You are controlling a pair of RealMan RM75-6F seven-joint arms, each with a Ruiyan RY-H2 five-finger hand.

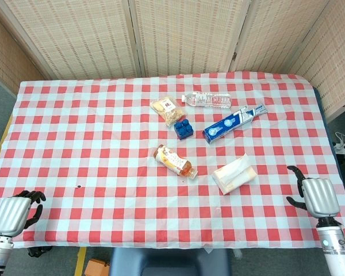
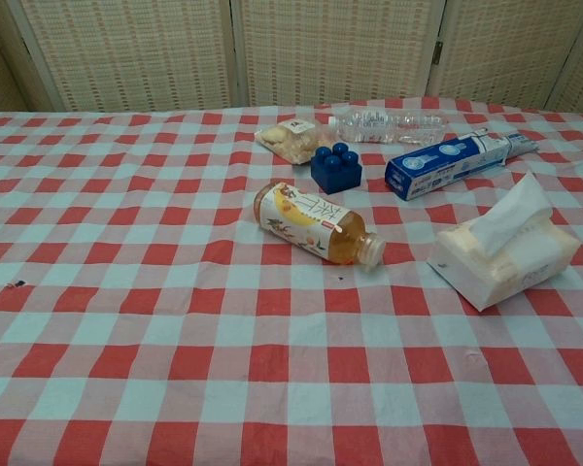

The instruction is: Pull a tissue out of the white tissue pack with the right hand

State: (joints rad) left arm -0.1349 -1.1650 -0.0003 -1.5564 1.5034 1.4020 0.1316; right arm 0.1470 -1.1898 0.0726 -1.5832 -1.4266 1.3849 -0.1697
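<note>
1. Starting the reach: we are parking the right hand point(image 1: 315, 194) near the table's right edge, close to the front right corner, fingers spread, holding nothing.
2. We are keeping the left hand point(image 1: 14, 211) at the front left corner, fingers curled in, nothing in it; it looks idle since the task is not calling on it.
3. We are targeting the white tissue pack point(image 2: 502, 254), lying flat in the right half of the table point(image 1: 75, 144), between the right hand and the juice bottle point(image 2: 316, 225), apart from both.
4. We are seeing one tissue point(image 2: 512, 214) already sticking up from the pack's top slot, tilted; we are judging that as the pinch point, so the hand is needing to come in from the right and above.
5. We are noting the rest toward the back edge: blue block point(image 2: 334, 167), snack bag point(image 2: 285, 137), clear water bottle point(image 2: 387, 124), blue toothpaste box point(image 2: 454, 162).
6. We are reading labels: a large "7" on the toothpaste box; the juice bottle's print is too small to read; faint small print is showing on the pack's side.
</note>
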